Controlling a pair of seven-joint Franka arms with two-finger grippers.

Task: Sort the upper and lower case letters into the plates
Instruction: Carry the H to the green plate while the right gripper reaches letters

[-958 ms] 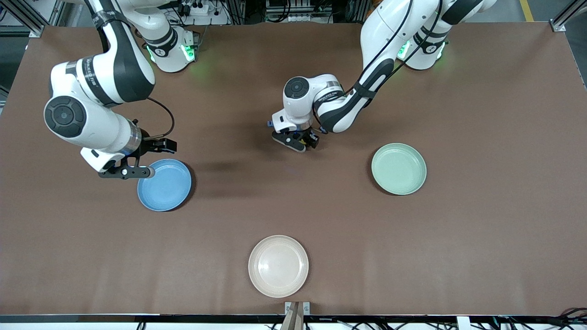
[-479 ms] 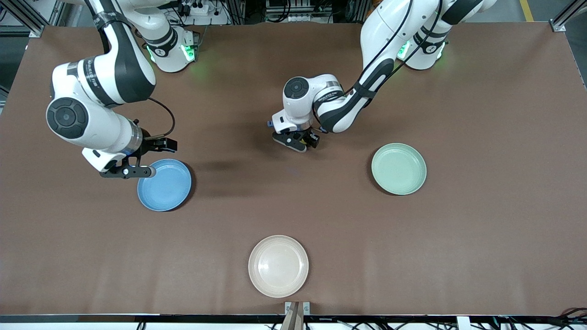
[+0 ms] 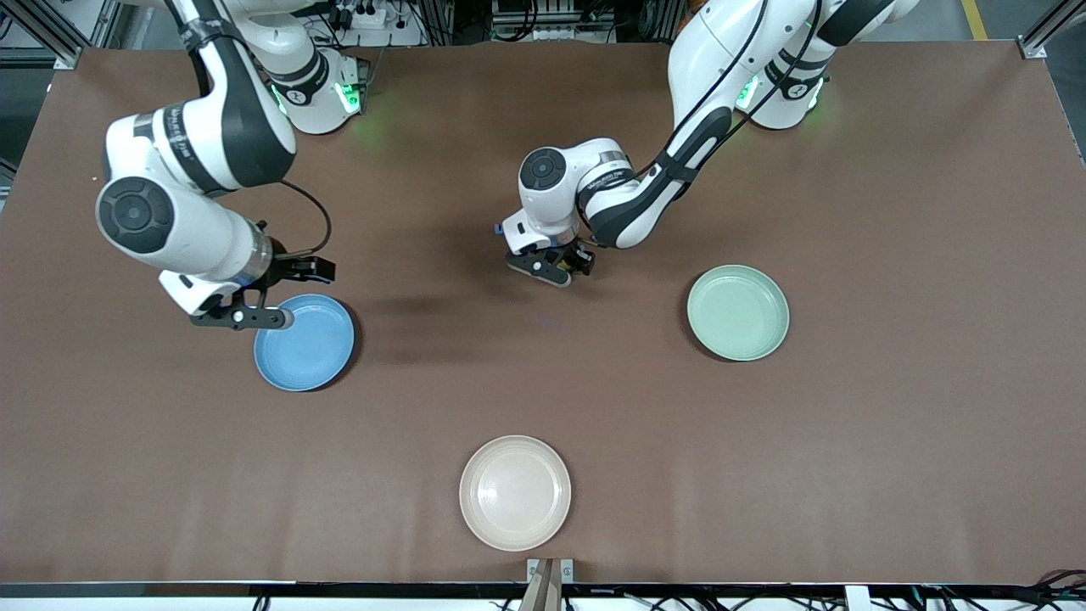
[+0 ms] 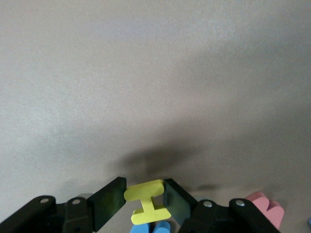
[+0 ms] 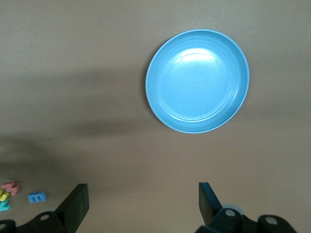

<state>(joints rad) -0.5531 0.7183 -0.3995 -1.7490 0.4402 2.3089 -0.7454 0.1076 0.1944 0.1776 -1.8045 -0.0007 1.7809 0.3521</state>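
The left arm has drawn its tool (image 3: 551, 267) slightly back toward its base over the last second, and it comes away with something: a small chunky yellow letter shaped like a capital I (image 4: 146, 204) is clamped between the two fingers, over the middle of the brown bench (image 3: 891, 475). I take that as a pick just made, so the next thing is to carry it to a plate. The other letters, a blue one (image 4: 150, 228) and a pink one (image 4: 266, 209) among them, lie on the bench just beneath that tool.

The right arm has shifted a little toward its own base too, and its tool (image 3: 246, 316) hangs over the bench at the rim of the round glossy blue plate (image 3: 304, 342), fingers spread wide with nothing between them. That plate, the pale green round plate (image 3: 737, 312) toward the left arm's end and the cream-white round plate (image 3: 514, 492) nearest the front camera all look bare.

The left arm is bent sharply at the elbow, wrist pointing down; the right one is folded low with its wrist tilted.
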